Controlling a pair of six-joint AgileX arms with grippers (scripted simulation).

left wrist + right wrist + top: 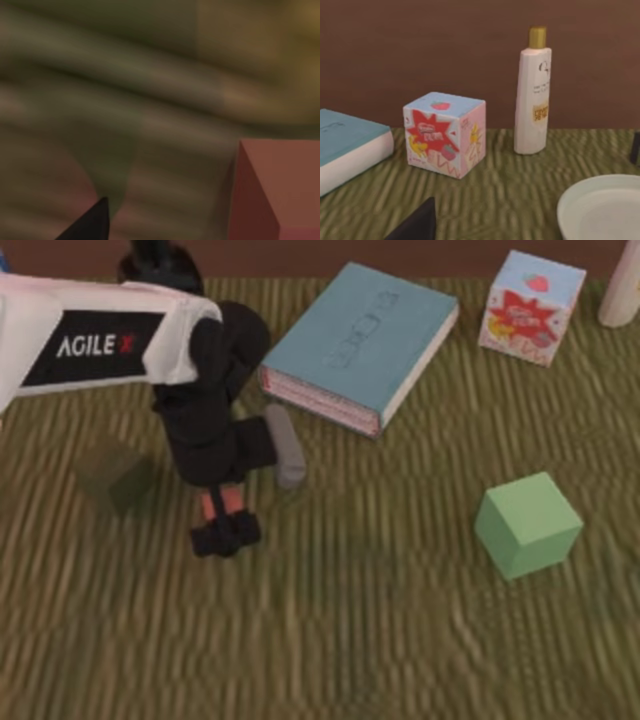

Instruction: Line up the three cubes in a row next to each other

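The left arm reaches in from the top view's left edge, and its left hand (226, 530) hangs low over the left half of the bench (360, 640). Between the dark fingers (240, 528) sits the salmon-red cube (218, 502), small and mostly hidden under the wrist; the fingers look open, clear of its sides. From the left wrist camera the same cube (280, 190) fills one corner, right up against the lens, with a dark fingertip (90, 222) at the frame's edge and the rest a smear of green cloth. The cube rests on the bench, not lifted.

The dark olive cube (118, 478) sits on the bench just to the left of that hand, near but not touching. The light green cube (528, 525) stands well apart on the right half, alone.

Along the far edge lie a blue book (365, 340), flat and angled, and to its right a printed carton (532, 305) with a strawberry on top. The right wrist camera shows that carton (445, 134) upright, a white bottle (534, 95) with a gold cap standing beside it, and the rim of a white plate (605, 205), nothing on the part that shows. The right hand appears only as a dark fingertip (417, 224) in its own camera; I cannot tell how far it is open.
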